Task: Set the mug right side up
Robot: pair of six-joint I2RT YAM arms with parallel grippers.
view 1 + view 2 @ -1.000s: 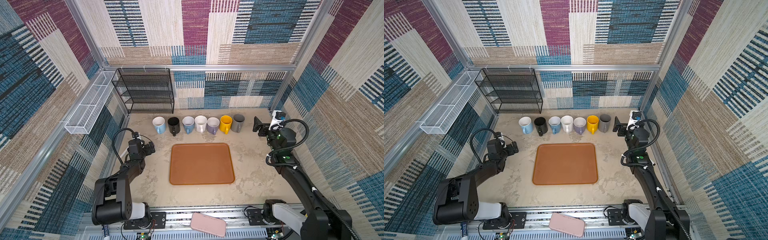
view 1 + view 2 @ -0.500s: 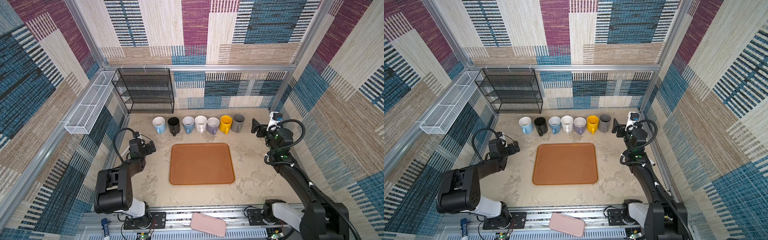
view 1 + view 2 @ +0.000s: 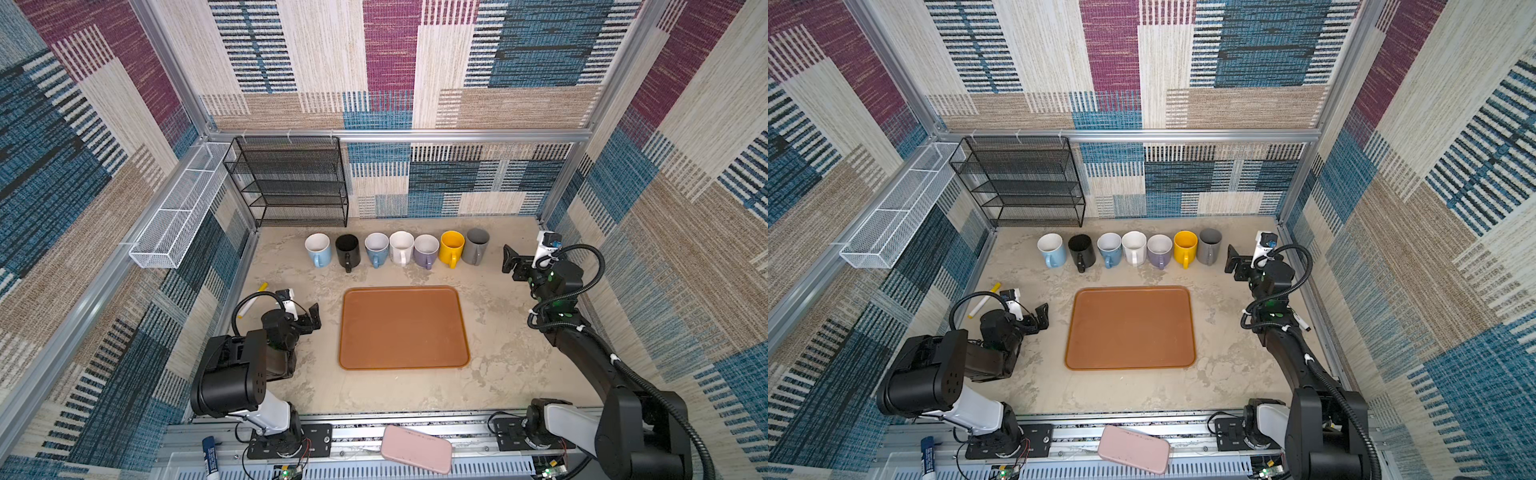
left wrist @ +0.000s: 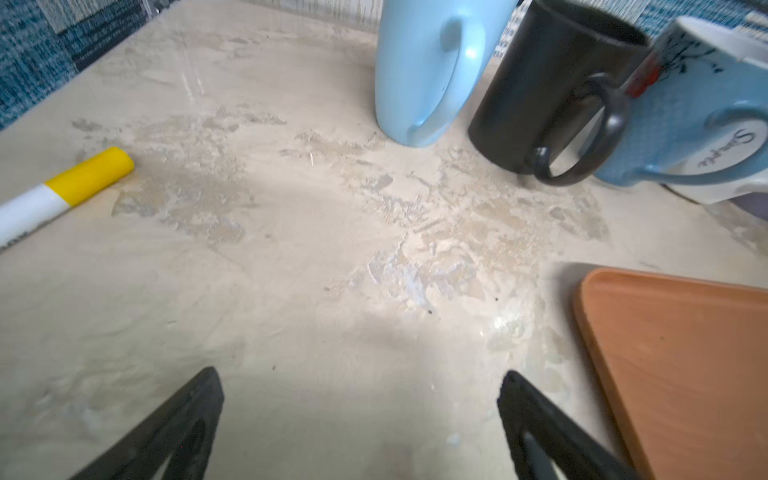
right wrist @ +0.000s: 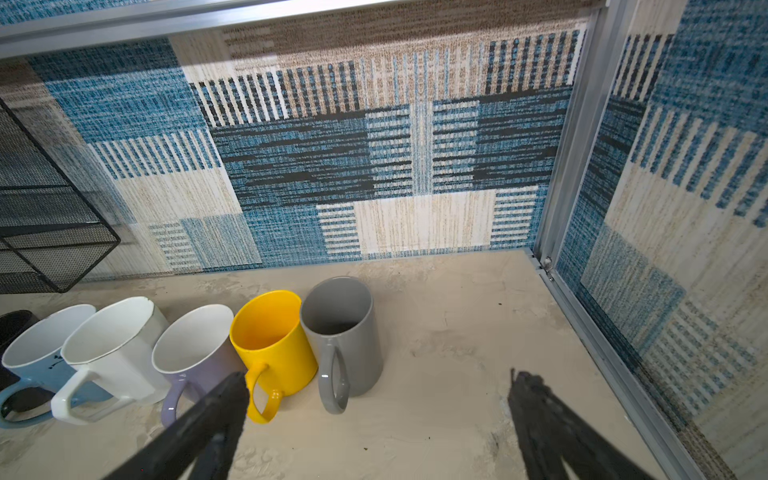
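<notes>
Several mugs stand in a row along the back of the table, all with their mouths up: light blue (image 3: 318, 249), black (image 3: 347, 251), patterned blue (image 3: 377, 249), white (image 3: 401, 248), lavender (image 3: 426, 251), yellow (image 3: 451, 248) and grey (image 3: 476, 246). No mug shows upside down. My left gripper (image 3: 311, 318) hangs open low over bare table, left of the tray, well in front of the light blue mug (image 4: 419, 70). My right gripper (image 3: 513, 259) is open and empty, just right of the grey mug (image 5: 345, 345). In both wrist views nothing lies between the fingers.
An empty orange tray (image 3: 403, 328) lies mid-table. A yellow-capped marker (image 3: 251, 301) lies by the left wall near my left arm. A black wire rack (image 3: 291, 183) stands at the back left, and a white wire basket (image 3: 178, 216) hangs on the left wall. A pink object (image 3: 415, 449) rests on the front rail.
My left arm has folded back toward its base, drawing the open gripper nearer the front. The right gripper has shifted only slightly. The mugs have not moved.
</notes>
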